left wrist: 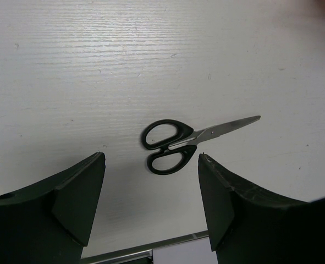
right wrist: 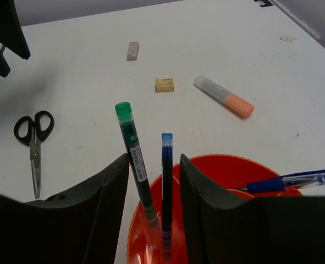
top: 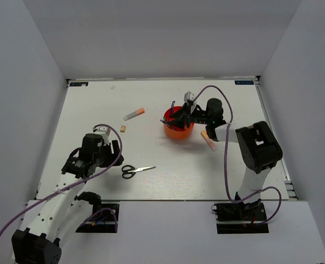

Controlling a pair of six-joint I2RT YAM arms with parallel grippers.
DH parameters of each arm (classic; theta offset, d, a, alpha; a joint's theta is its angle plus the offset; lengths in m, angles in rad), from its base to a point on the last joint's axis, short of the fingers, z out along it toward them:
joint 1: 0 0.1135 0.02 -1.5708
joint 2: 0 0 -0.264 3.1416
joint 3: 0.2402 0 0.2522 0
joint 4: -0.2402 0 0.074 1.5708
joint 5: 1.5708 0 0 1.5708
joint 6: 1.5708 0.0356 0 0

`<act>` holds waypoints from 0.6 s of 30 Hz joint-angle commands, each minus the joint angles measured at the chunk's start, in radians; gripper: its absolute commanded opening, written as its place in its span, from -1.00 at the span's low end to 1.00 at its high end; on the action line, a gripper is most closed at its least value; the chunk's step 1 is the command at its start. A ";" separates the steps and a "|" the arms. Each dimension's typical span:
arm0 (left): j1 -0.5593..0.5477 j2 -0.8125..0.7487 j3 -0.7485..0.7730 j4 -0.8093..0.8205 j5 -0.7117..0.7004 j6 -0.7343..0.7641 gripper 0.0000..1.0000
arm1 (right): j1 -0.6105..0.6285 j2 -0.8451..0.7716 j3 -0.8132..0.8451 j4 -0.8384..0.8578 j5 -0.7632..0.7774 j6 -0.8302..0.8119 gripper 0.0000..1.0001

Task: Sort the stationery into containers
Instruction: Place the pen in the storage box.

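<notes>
The orange-red organizer cup (top: pixel 178 130) stands right of the table's middle. My right gripper (top: pixel 177 117) hovers over it, open. A green-capped pen (right wrist: pixel 132 148) and a blue-capped pen (right wrist: pixel 166 181) stand in the cup (right wrist: pixel 228 162) between its fingers; the blue one touches neither finger. A blue ballpoint (right wrist: pixel 291 180) leans on the rim. The black-handled scissors (top: pixel 137 170) lie flat, just ahead of my open, empty left gripper (left wrist: pixel 151 159). An orange-capped marker (top: pixel 133 114) and a tan eraser (top: pixel 123 128) lie left of the cup. A peach highlighter (top: pixel 208 140) lies under the right arm.
A greyish-white eraser (right wrist: pixel 132 50) lies beyond the tan eraser (right wrist: pixel 164 84) in the right wrist view. White walls close the table on three sides. The table's metal front edge (left wrist: pixel 146 245) shows right under my left fingers. A purple cable (top: pixel 226 159) loops beside the right arm.
</notes>
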 commanded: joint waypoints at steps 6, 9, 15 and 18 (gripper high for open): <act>0.005 -0.017 -0.006 0.011 0.012 0.008 0.57 | -0.004 -0.078 -0.019 -0.191 0.040 -0.183 -0.12; 0.007 -0.019 -0.005 0.011 0.012 0.008 0.57 | -0.007 -0.089 -0.025 -0.219 0.048 -0.210 -0.33; 0.005 -0.016 -0.005 0.011 0.015 0.006 0.57 | -0.007 -0.121 -0.039 -0.265 0.069 -0.249 -0.58; 0.008 -0.020 -0.006 0.013 0.013 0.008 0.57 | -0.005 -0.136 -0.040 -0.311 0.074 -0.281 -0.14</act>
